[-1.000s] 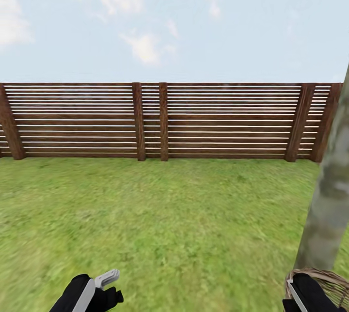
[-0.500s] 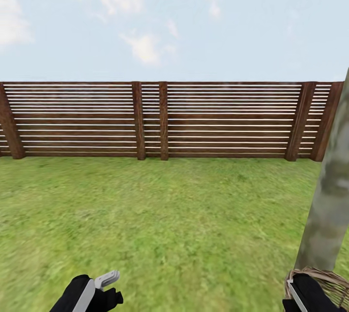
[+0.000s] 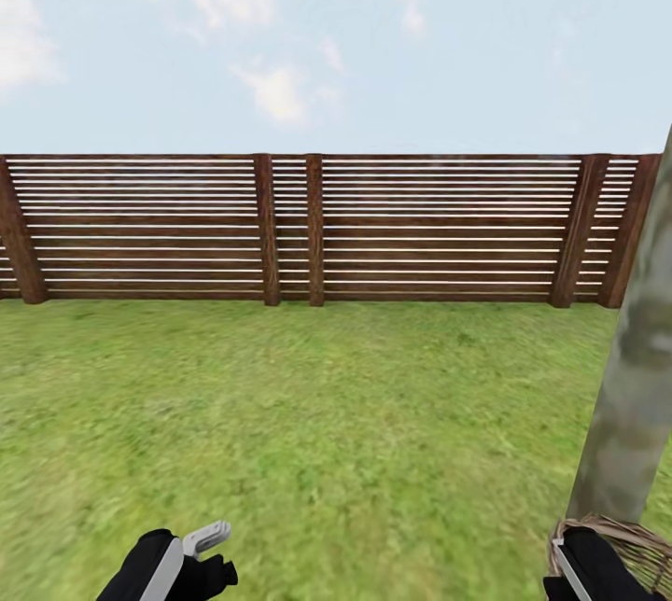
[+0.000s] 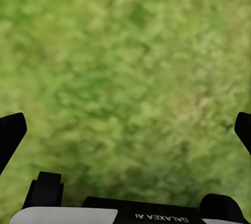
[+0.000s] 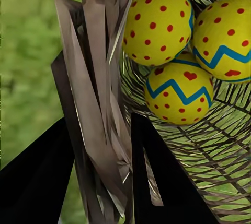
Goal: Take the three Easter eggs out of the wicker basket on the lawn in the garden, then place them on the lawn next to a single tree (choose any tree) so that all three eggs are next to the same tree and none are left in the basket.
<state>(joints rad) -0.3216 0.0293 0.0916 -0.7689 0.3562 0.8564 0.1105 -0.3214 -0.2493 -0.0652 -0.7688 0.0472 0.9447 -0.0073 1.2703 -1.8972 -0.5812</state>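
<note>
Head view: I see the lawn (image 3: 327, 433) running flat to a brown slatted fence (image 3: 289, 228) under a pale sky. The tree (image 3: 630, 396) stands at the right edge, its pale trunk near upright and leaning slightly toward the top right. At its foot, low in the right corner, the wicker basket (image 3: 630, 536) shows part of its braided rim, with my right gripper (image 3: 583, 564) at that rim. My left gripper (image 3: 201, 550) hangs low on the left side over bare grass, well apart from the basket, its light finger pointing up and to the right.

Left wrist view: The left gripper (image 4: 125, 130) is spread wide, one dark fingertip at each side edge, nothing between them. Blurred grass lies beyond.

Right wrist view: The right gripper (image 5: 102, 151) is clamped on the wicker basket (image 5: 99, 93); its two dark fingers (image 5: 167, 182) sit on either side of the braided rim. The basket's open weave lets green grass show through. The three Easter eggs (image 5: 178, 96) lie inside the basket, touching one another in a cluster. One carries red dots, two carry blue-green zigzag bands with red marks. I cannot tell their long axes with confidence from this angle.
</note>
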